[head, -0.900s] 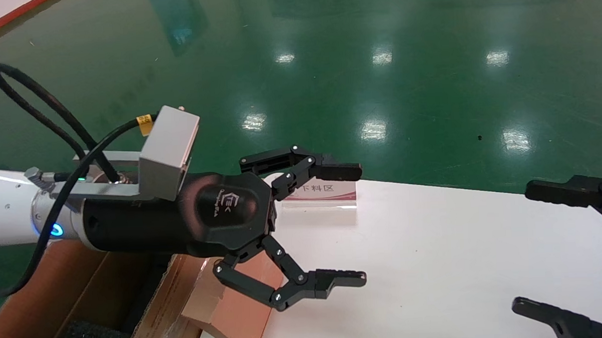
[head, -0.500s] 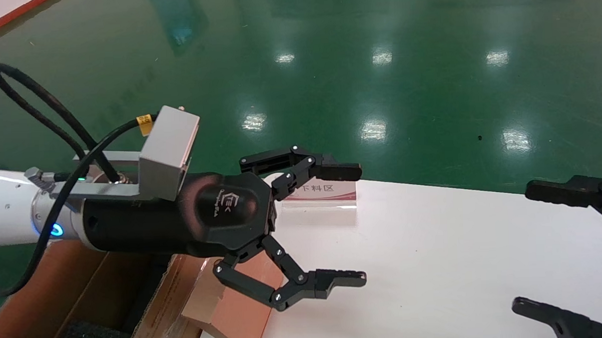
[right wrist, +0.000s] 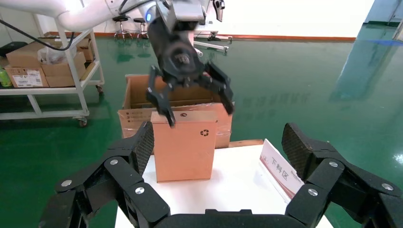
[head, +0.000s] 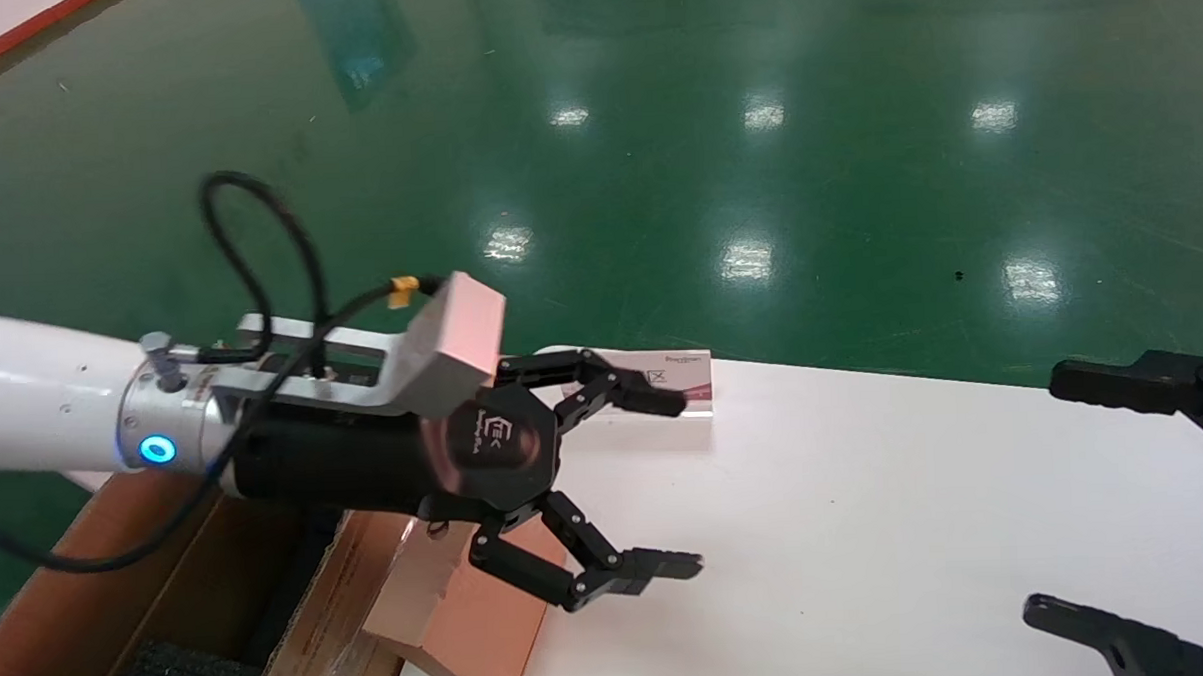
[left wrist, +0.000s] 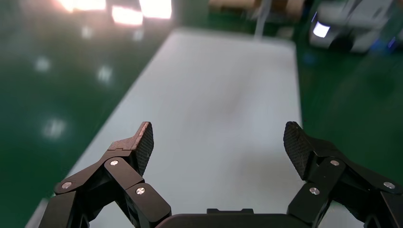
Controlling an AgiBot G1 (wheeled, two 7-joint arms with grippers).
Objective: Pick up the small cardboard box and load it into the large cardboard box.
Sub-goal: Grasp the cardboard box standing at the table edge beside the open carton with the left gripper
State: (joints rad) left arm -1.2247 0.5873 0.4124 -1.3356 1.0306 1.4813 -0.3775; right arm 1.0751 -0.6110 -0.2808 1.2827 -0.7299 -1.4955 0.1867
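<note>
The small cardboard box (head: 461, 613) stands upright at the left end of the white table (head: 868, 529). In the right wrist view it (right wrist: 183, 147) shows a recycling symbol. My left gripper (head: 687, 483) is open and empty, hovering just above and past the box's top; the right wrist view shows it (right wrist: 199, 113) straddling the top edge without touching. The left wrist view sees only its open jaws (left wrist: 218, 140) over bare table. The large cardboard box (head: 90, 586), with black foam (head: 188, 673) inside, stands off the table's left end. My right gripper (head: 1045, 493) is open and parked at the right.
A clear sign stand (head: 688, 370) with red print stands at the table's far edge near the left gripper's upper finger. Green floor lies beyond the table. A white cart (right wrist: 43, 71) with cartons stands far behind the large box (right wrist: 133, 114).
My left gripper has dropped and drawn back toward the small box, and its wrist has turned. It stays open. The right arm has not moved.
</note>
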